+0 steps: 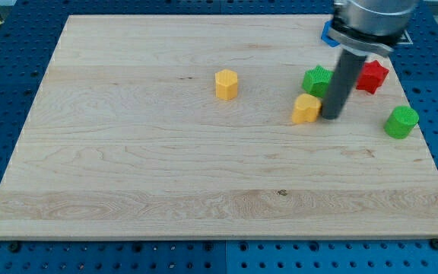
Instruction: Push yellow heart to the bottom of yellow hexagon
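Observation:
The yellow hexagon (226, 84) sits on the wooden board (166, 175), above the middle. The yellow heart (306, 109) lies to its right and a little lower. My tip (330, 117) stands right against the heart's right side, touching or almost touching it. The rod rises from there toward the view's top right.
A green star-like block (317, 80) lies just above the heart, partly behind the rod. A red block (371, 76) lies right of the rod. A green block (401, 122) sits near the board's right edge. A blue block (328, 33) shows at the top edge, mostly hidden by the arm.

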Robot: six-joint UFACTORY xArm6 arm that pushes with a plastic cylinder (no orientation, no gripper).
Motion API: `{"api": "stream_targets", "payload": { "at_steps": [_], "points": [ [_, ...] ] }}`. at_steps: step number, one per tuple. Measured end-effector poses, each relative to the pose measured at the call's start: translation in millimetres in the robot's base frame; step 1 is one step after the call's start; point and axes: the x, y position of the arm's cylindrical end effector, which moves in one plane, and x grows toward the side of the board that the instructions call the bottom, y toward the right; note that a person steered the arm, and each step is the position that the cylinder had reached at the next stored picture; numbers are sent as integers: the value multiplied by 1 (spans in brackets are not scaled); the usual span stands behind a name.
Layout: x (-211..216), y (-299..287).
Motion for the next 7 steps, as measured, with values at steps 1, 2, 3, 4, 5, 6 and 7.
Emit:
{"api": "stream_targets", "payload": {
  "at_steps": [1,2,3,4,5,6,7],
  "points": [
    [-17,-61],
    [-19,-89],
    [-2,-63],
    [18,-31],
    [49,-25],
    [63,-64],
    [45,-101]
  ]
}}
